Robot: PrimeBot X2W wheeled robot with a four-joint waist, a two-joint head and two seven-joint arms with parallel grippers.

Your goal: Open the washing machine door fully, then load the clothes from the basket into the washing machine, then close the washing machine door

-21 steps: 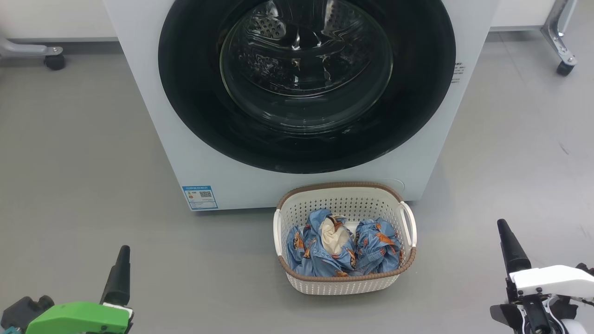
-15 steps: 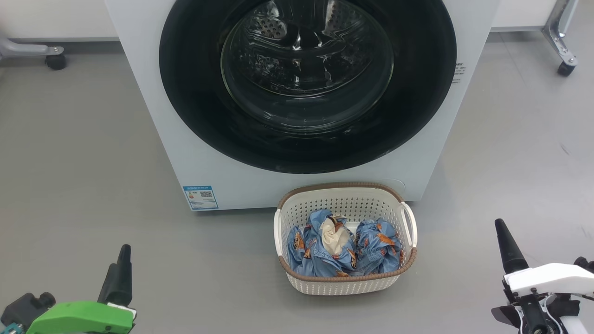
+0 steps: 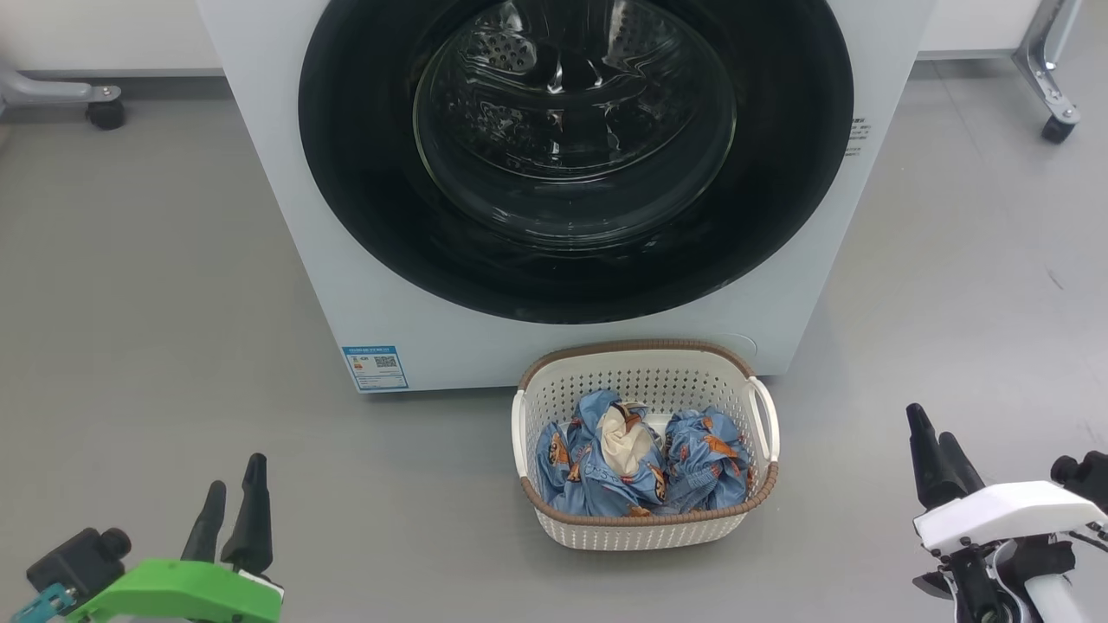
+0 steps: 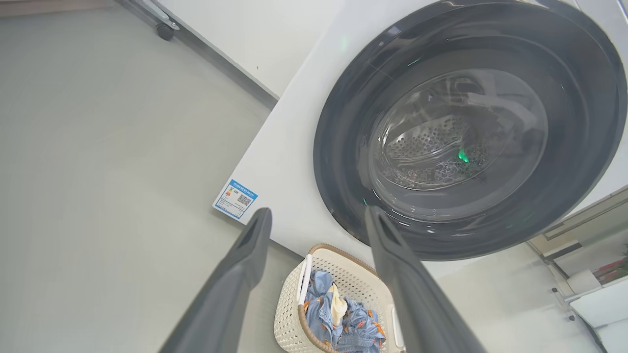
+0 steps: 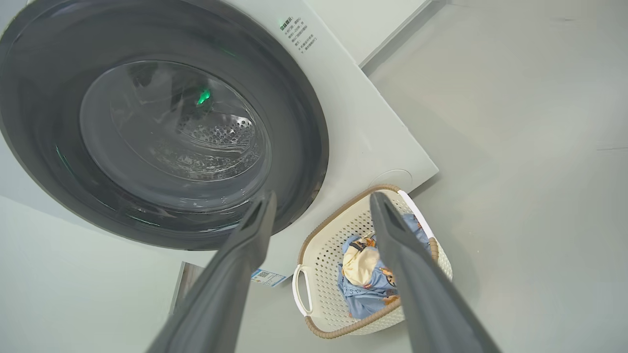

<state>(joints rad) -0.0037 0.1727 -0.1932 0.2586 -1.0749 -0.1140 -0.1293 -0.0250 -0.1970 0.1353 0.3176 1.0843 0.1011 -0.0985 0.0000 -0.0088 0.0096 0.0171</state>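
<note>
The left claw point(image 3: 235, 472) is seen at the lower left of the head view, its jaws stood apart with nothing between them. The right claw point(image 3: 928, 422), at the lower right, is likewise spread and empty. Both are held over a smooth grey floor point(image 3: 156, 260).

The basket point(image 3: 640, 346) is set on that floor ahead of the two claws and between them, nearer the right one and well apart from both. The clothes point(image 3: 606, 476) are bunched inside it, with a cream lining point(image 3: 619, 437) shown on top.

Just behind the basket stands the washing machine point(image 3: 363, 294), a blue label point(image 3: 374, 368) stuck low on its front. The washing machine door point(image 3: 363, 173) is shut, and the drum point(image 3: 502, 61) is seen through its glass.

Farther back, a white wall point(image 3: 104, 35) and castored metal legs point(image 3: 1052, 112) are seen to either side of the machine.
</note>
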